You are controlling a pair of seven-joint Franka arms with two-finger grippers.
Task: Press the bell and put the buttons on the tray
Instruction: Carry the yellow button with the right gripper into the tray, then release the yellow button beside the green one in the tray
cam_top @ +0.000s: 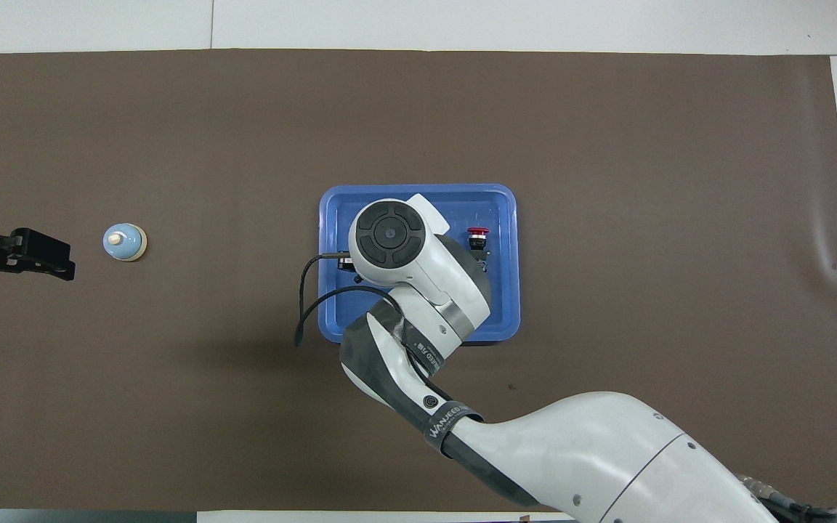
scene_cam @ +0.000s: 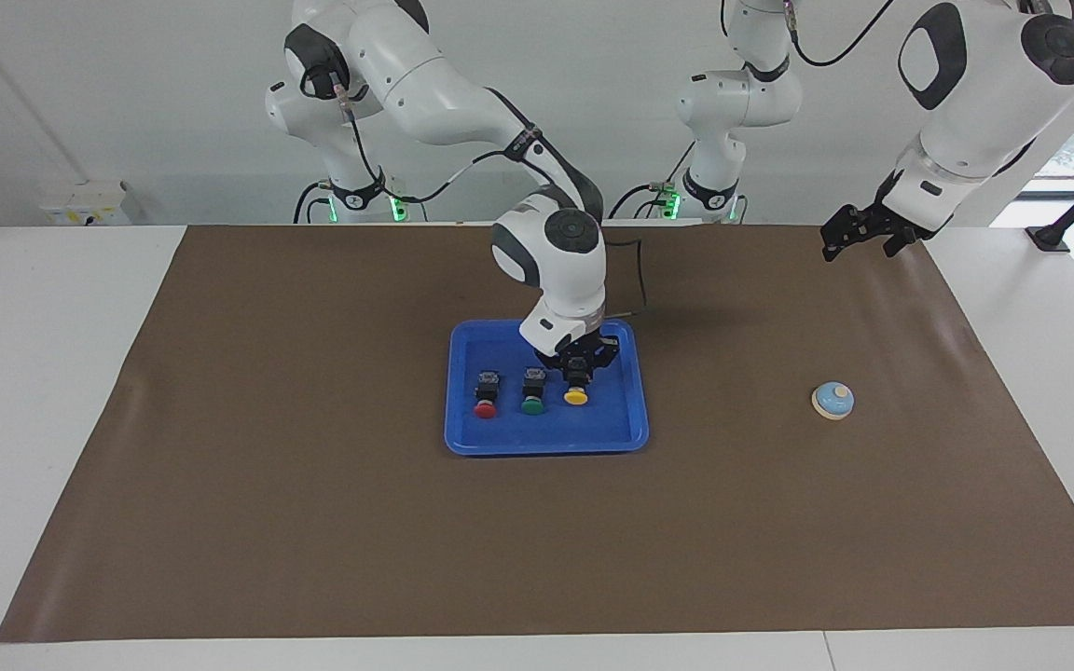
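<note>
The right claw (scene_cam: 576,376) was down inside the blue tray (scene_cam: 635,410), its fingers clamped on the black body of the yellow button (scene_cam: 576,396), whose cap faced away from the robots and sat low at the tray floor; whether it rested there I could not tell. Just beside it, toward the right arm's end, the green button (scene_cam: 531,405) lay in the tray, and next to that the red button (scene_cam: 485,408), the three caps making a row. From overhead the right arm's wrist covered most of the tray, with only the red button (cam_top: 477,232) showing past it. The tray sat near the middle of the brown mat (scene_cam: 313,522) that covered the tabletop (scene_cam: 34,373). Well apart, toward the left arm's end, the light-blue bell (scene_cam: 833,400) stood alone on the mat. The left claw (scene_cam: 859,238) waited up in the air over the mat's edge at the left arm's end, its fingers spread apart and holding nothing.
</note>
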